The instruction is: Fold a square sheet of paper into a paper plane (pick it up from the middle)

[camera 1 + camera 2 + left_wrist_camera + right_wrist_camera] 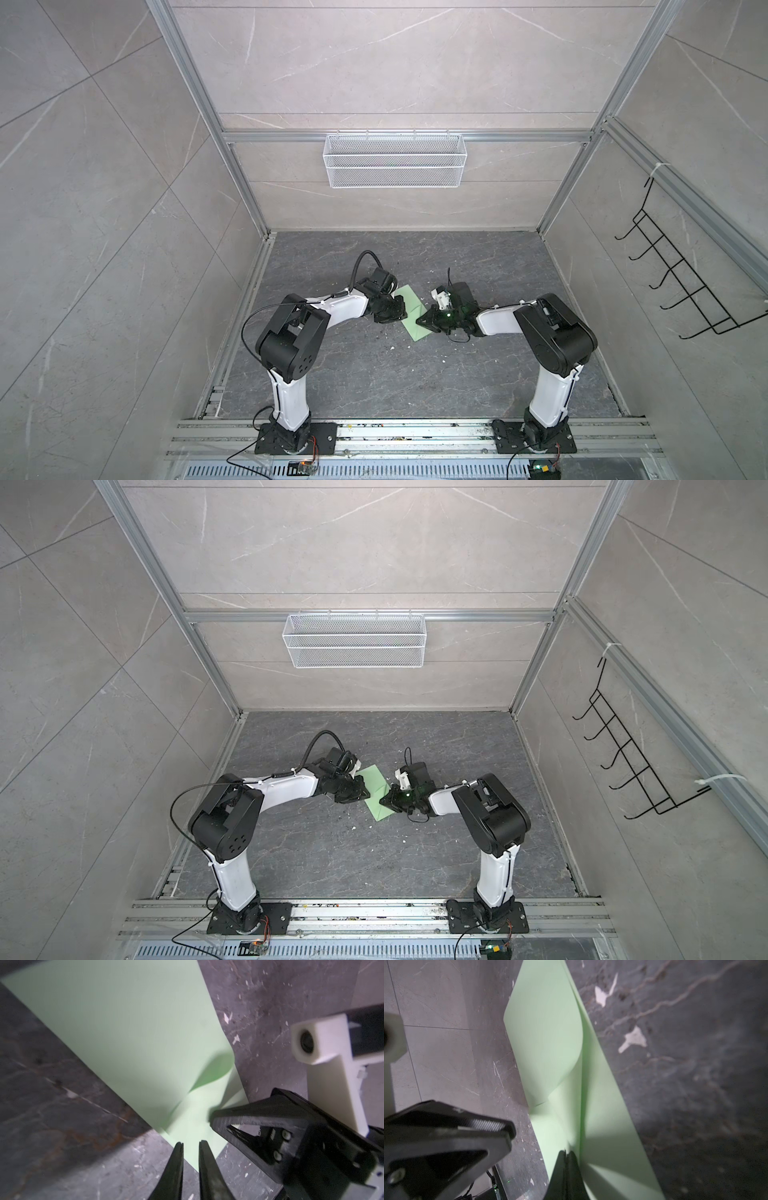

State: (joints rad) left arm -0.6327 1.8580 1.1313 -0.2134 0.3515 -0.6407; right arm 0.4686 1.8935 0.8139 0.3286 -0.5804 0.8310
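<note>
The right gripper has its fingers pressed tight together, pinching a raised crease of the pale green sheet of paper. The left gripper has its fingers slightly parted at the sheet's opposite edge, with green showing through the gap. The sheet, partly doubled over, lies about mid-desk, between both grippers.

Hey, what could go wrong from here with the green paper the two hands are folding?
1. The left hand has its jaws apart, so only the right hand pinches the green sheet; the curled upper flap may spring back open.
2. Any pull from that single edge pinch could drag the sheet across the table and skew the crease.
</note>
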